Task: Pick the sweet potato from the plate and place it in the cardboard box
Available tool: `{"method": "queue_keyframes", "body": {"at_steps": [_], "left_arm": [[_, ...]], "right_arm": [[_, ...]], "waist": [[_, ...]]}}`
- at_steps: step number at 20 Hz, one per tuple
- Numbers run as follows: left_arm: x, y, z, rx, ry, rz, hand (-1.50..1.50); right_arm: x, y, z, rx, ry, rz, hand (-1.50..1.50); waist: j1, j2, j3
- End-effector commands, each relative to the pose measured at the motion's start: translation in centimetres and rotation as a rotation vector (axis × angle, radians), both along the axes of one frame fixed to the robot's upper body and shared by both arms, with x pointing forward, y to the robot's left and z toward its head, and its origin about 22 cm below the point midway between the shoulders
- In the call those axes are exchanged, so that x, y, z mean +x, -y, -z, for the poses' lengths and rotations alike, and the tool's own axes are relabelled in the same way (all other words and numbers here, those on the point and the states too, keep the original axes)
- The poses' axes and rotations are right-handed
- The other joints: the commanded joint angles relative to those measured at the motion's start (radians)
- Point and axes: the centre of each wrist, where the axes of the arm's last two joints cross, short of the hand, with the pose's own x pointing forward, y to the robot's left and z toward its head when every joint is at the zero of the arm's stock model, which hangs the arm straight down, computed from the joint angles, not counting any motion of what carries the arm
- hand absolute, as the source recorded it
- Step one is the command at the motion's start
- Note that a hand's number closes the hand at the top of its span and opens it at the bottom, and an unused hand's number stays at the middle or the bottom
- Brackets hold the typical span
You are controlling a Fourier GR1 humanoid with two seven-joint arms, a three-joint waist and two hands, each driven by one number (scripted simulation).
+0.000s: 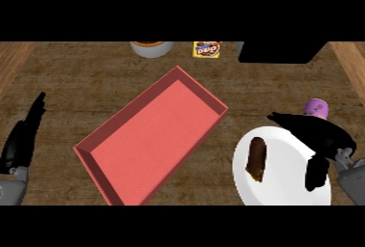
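None of the task looks finished yet, judged from the head view, which is the only view given. The sweet potato (257, 159) lies on the white plate (274, 190) at about five o'clock in the scene, a dark brown oblong lying lengthwise toward the plate's left side. Nothing holds it.

The right hand (317, 137) hangs over the plate's upper right part, at roughly four o'clock. Its fingers are spread and only slightly bent, with one dark finger or the thumb pointing down across the plate at the right; they close on nothing. Bare white plate shows between the hand and the sweet potato, so the two are apart, the sweet potato being at the hand's eight o'clock.

The box (153, 144), which here shows as a red, shallow, open tray rather than brown cardboard, sits in the middle of the wooden surface (85, 87), turned diagonally, its long axis running from one o'clock to seven o'clock. Its lower right wall is just beside the plate's left rim. Nothing lies inside it.

The left hand (21, 142) rests at the nine o'clock edge, fingers straight and pointing up, holding nothing.

Along the far edge at twelve o'clock stand a pale round container (152, 48) and a small yellow packet (206, 49), and a purple-capped item (316, 108) stands just beyond the right hand.

By my reading, all the steps remain: closing on the sweet potato, lifting it, carrying it left toward ten o'clock, and setting it in the box.
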Motion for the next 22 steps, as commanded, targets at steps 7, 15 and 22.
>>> {"method": "queue_keyframes", "body": {"at_steps": [7,15,22], "left_arm": [[0.9,-0.1,-1.2,-0.003,0.005,-0.014,0.0],[-0.6,-0.8,0.4,0.005,0.001,-0.023,0.0],[-0.3,-0.9,-0.1,0.003,0.005,-0.041,0.0]], "right_arm": [[1.6,-4.2,2.9,-0.164,-0.162,-0.004,-1.5],[3.3,-5.0,3.6,-0.156,-0.167,-0.006,-1.5],[2.0,-7.5,3.5,-0.11,-0.183,-0.032,-1.5]], "waist": [[-0.02,-0.003,0.002],[-0.02,-0.004,0.002],[-0.024,-0.004,0.002]]}}
